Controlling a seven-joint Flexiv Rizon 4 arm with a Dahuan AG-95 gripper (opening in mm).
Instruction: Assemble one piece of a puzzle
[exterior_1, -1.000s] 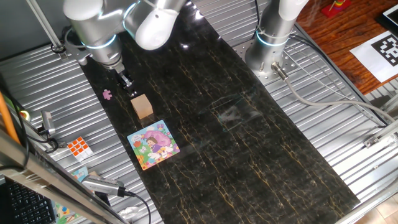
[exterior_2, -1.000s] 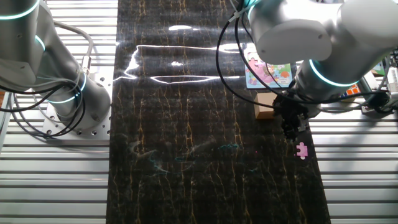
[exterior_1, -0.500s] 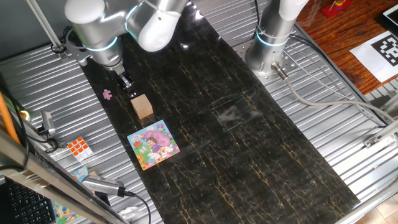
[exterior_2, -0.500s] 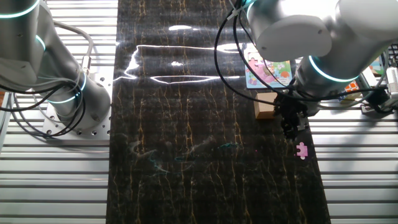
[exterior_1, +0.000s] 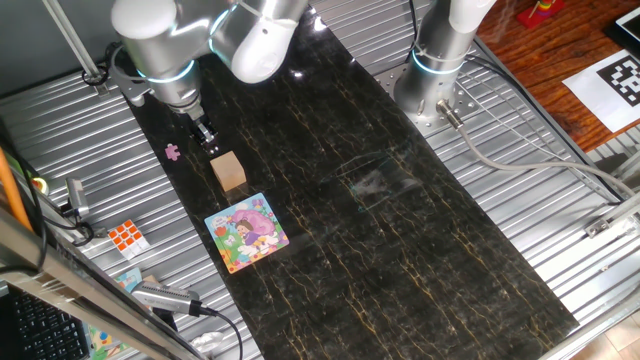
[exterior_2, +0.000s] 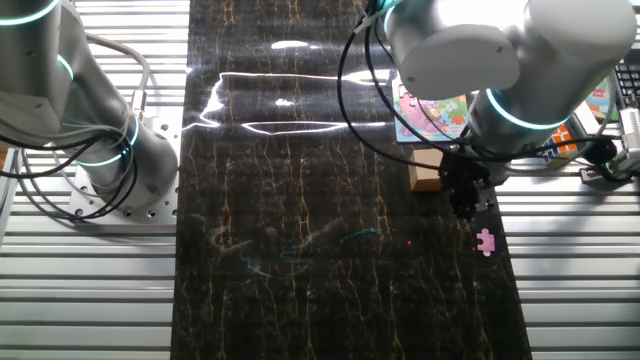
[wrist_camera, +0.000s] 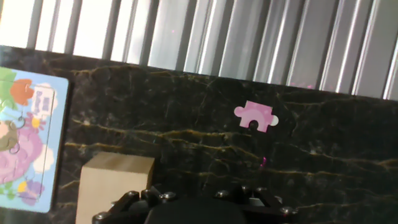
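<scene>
The piece (exterior_1: 173, 152) is a tiny pink flat puzzle piece lying on the dark mat near its edge. It also shows in the other fixed view (exterior_2: 485, 241) and in the hand view (wrist_camera: 255, 116). The puzzle (exterior_1: 247, 232) is a small light-blue-edged cartoon board lying flat, also visible in the other fixed view (exterior_2: 432, 110) and the hand view (wrist_camera: 22, 140). My gripper (exterior_1: 206, 138) hovers between the piece and a tan wooden block (exterior_1: 229, 171), a short way from both. Its fingers are partly open and hold nothing. The other fixed view shows the gripper (exterior_2: 465, 205) just above the mat.
The tan block (wrist_camera: 115, 186) stands between gripper and puzzle. An orange-and-white Rubik's cube (exterior_1: 127, 237) sits on the ribbed metal table beyond the mat's edge. A second arm's base (exterior_1: 432, 85) stands at the far side. Cables run along the right.
The arm's upper links have swung slightly; the gripper tip has shifted only a little beside the block. The piece, block and puzzle have not moved.
</scene>
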